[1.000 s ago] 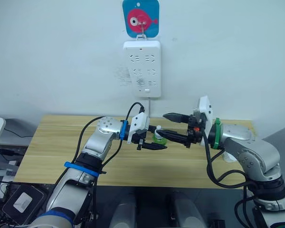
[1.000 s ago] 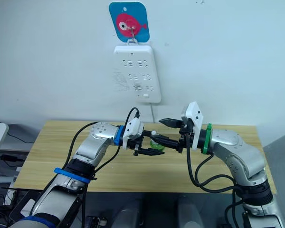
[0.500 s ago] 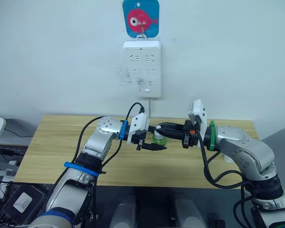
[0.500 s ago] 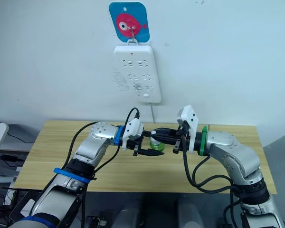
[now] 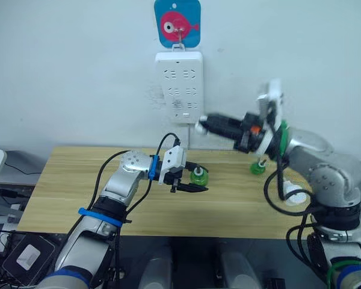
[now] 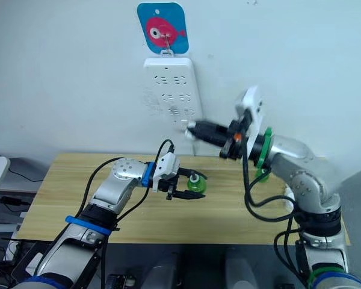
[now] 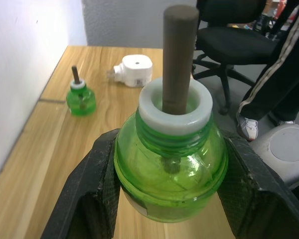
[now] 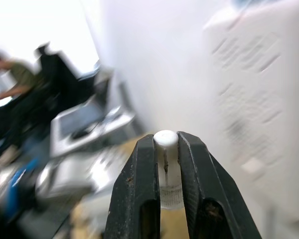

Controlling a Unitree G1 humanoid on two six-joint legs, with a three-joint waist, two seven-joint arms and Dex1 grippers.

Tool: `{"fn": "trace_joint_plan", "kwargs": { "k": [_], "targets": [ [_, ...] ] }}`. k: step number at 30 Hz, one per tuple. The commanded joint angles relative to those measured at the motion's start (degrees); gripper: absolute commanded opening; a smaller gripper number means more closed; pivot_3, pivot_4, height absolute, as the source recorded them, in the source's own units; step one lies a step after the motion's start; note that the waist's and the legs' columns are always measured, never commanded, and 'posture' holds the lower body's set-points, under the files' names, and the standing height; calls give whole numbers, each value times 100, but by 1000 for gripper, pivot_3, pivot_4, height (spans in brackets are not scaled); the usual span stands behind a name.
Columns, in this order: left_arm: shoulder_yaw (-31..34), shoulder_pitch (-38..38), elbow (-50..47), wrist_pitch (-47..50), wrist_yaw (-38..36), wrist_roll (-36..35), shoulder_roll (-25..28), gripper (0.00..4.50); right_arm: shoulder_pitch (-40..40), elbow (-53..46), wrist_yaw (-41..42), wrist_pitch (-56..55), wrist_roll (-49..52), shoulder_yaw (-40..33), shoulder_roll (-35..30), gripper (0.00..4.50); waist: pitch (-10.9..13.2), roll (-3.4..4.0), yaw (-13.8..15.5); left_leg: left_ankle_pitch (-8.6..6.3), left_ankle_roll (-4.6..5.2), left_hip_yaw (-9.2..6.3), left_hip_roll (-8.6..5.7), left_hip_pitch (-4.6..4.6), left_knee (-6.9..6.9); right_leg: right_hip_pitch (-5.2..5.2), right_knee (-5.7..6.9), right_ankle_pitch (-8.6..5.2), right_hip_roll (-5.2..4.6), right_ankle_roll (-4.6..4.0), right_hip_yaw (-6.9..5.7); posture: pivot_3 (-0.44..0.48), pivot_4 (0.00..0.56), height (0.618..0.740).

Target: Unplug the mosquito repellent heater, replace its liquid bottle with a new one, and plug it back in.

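Observation:
My left gripper (image 5: 198,179) is shut on the new bottle (image 7: 169,164), a round green one held well above the table; its neck is uncapped and a dark wick (image 7: 179,55) stands bare. My right gripper (image 5: 203,125) is raised in front of the wall, shut on the small white cap (image 8: 166,140). The old liquid bottle (image 5: 257,167), green with a thin wick, stands on the table at the right. The white heater (image 5: 295,195) lies unplugged near the table's right edge, also visible as heater (image 7: 134,69).
A long white power strip (image 5: 180,86) hangs on the wall under a blue fish hook (image 5: 178,23), just left of my right gripper. The wooden table (image 5: 72,180) is bare at the left. A person's leg (image 7: 284,74) and an office chair (image 7: 234,40) stand beyond the table.
My right gripper shut on the white cap, pulled it off the bottle and swung up toward the wall. The left gripper kept hold of the bottle and dipped slightly.

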Motion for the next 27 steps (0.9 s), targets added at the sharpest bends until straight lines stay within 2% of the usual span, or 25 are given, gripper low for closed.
{"fn": "trace_joint_plan", "kwargs": {
  "k": [1,5,9,15,21,27],
  "targets": [
    [263,120,18,-450,310,74,18,2267,799,-184,-700,-726,-1107,163,-35,219,0,0,41,0,0,-1,-1,-2,-5,0,-3,0,-2,0,-2,-19,263,740],
    [472,241,-144,-405,743,25,-14,2267,2228,384,-1147,-2636,-2696,775,275,219,3,-5,50,-1,2,11,-8,-17,-6,-19,-1,0,-6,0,9,-15,292,740],
    [583,350,-492,-164,1119,-15,-69,2267,2786,1646,-1471,-4472,-3661,1030,757,219,40,-2,-29,1,5,26,-6,-10,0,-21,15,0,-3,1,21,-1,306,740],
    [615,660,-1233,348,1315,-119,102,2267,2714,3517,-1856,-6060,-4101,876,1312,219,140,-5,-51,-3,34,28,12,25,-5,1,24,1,13,-2,22,30,332,740],
    [656,745,-1578,662,1278,-218,343,2267,2437,4834,-1871,-6822,-4077,669,1529,219,176,12,-8,-1,30,26,18,20,-11,-2,20,8,17,-14,18,59,340,740],
    [658,743,-1673,783,1272,-251,401,2267,2098,5652,-1829,-7275,-4046,502,1634,219,230,14,13,-1,29,28,14,21,-11,1,15,8,12,-14,19,56,342,740]
  ]
}}
